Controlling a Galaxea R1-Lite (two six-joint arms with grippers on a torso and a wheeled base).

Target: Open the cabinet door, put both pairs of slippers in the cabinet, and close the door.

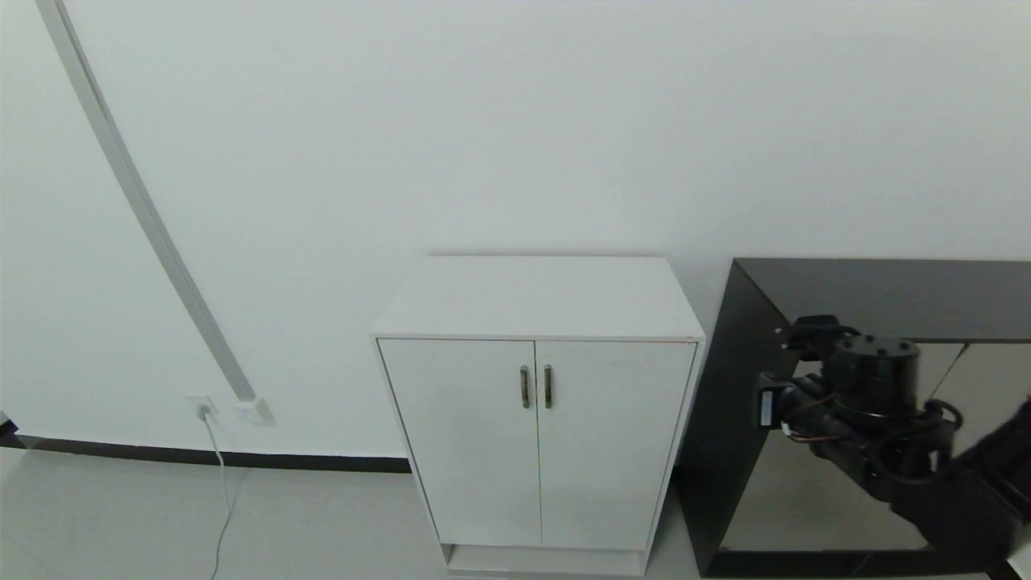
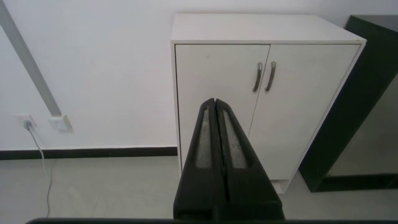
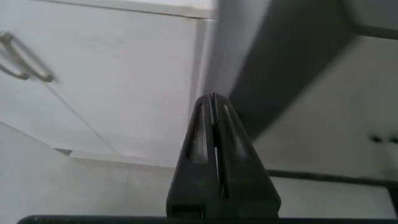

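A white two-door cabinet [image 1: 538, 419] stands against the wall, both doors closed, with two dark vertical handles [image 1: 536, 387] side by side at the middle. In the left wrist view my left gripper [image 2: 215, 103] is shut and empty, some way in front of the cabinet [image 2: 267, 93] and pointing at its left door. My right gripper [image 3: 213, 98] is shut with nothing in it, near the left front edge of the black unit. The right arm [image 1: 874, 411] sits to the right of the cabinet.
A black unit with closed grey doors stands directly right of the cabinet, close behind the right arm. A wall socket with a white cable [image 1: 211, 451] and a slanted cable duct [image 1: 145, 209] are on the left. Grey floor [image 1: 201, 524] lies open to the left.
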